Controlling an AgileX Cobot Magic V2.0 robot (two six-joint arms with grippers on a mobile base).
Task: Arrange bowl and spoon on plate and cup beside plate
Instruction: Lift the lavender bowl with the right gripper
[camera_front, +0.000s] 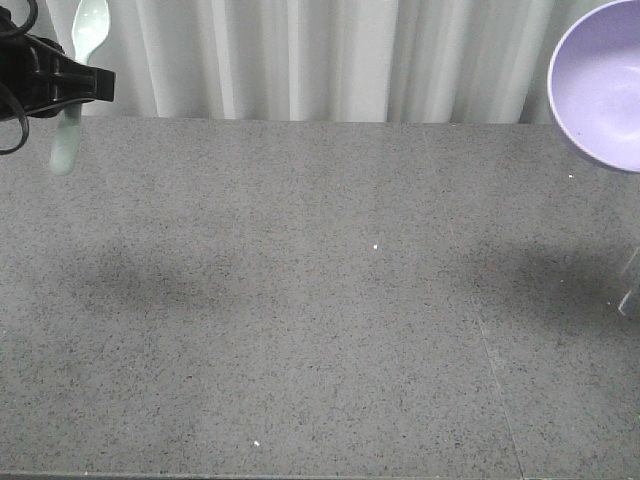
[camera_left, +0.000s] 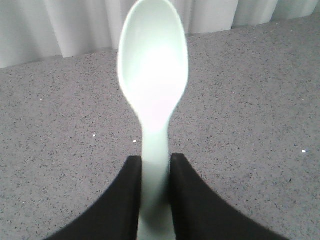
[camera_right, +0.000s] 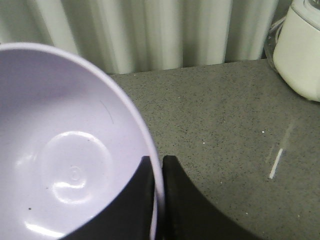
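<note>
The left gripper (camera_left: 156, 167) pinches the spoon (camera_left: 152, 75) by its handle. The black fingers (camera_left: 127, 190) are closed narrowly on either side, with the spoon's scoop standing clear beyond the tips and the handle end trailing behind them, above the speckled table (camera_front: 330, 300). The spoon looks light, stiff and smooth, so it could pivot in a thin pinch; the thick handle seems the safest hold. The right gripper (camera_right: 159, 162) clamps the bowl (camera_right: 65, 150) at its rim, one finger inside the wall and one outside, holding it aloft and tilted. The bowl looks light, rigid and slick, so an edge grip may let it swing. Neither plate nor cup is in view.
</note>
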